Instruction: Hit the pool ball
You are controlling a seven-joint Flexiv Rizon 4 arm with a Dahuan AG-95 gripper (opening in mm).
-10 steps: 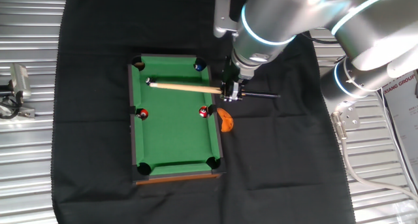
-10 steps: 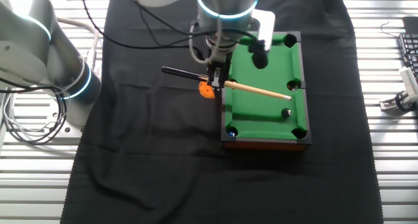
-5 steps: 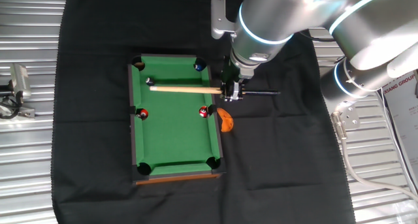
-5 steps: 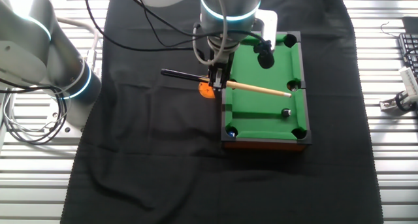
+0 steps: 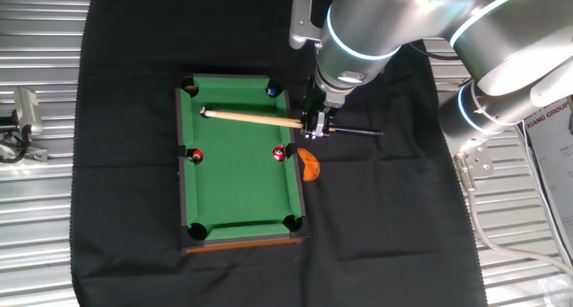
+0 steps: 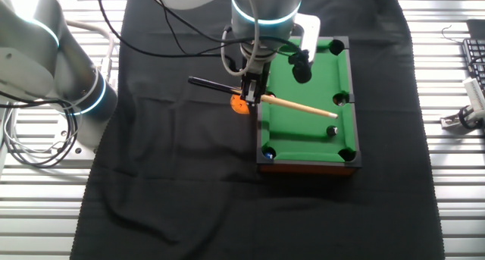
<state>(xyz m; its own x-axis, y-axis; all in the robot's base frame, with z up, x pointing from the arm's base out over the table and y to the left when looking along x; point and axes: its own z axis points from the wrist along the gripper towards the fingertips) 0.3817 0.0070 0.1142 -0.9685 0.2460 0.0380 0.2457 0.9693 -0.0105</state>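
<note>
The small black pool ball (image 5: pixel 202 110) with a pale spot lies on the green felt of the miniature pool table (image 5: pixel 242 186), near the far left corner pocket. It also shows in the other fixed view (image 6: pixel 331 130). My gripper (image 5: pixel 315 124) is at the table's right rail and is shut on a wooden cue (image 5: pixel 255 118) with a black butt. The cue lies across the table with its tip right at the ball. In the other fixed view the gripper (image 6: pixel 251 93) holds the cue (image 6: pixel 303 107), and its tip shows just beside the ball.
Two red balls (image 5: pixel 196 156) (image 5: pixel 279 153) sit at the side pockets. A dark blue ball (image 5: pixel 273 91) sits by the far right pocket. An orange object (image 5: pixel 309 164) lies on the black cloth beside the table, under the gripper.
The cue tip swung slightly away from the ball half a second ago. It has now swung back to it. The ball has not visibly moved.
</note>
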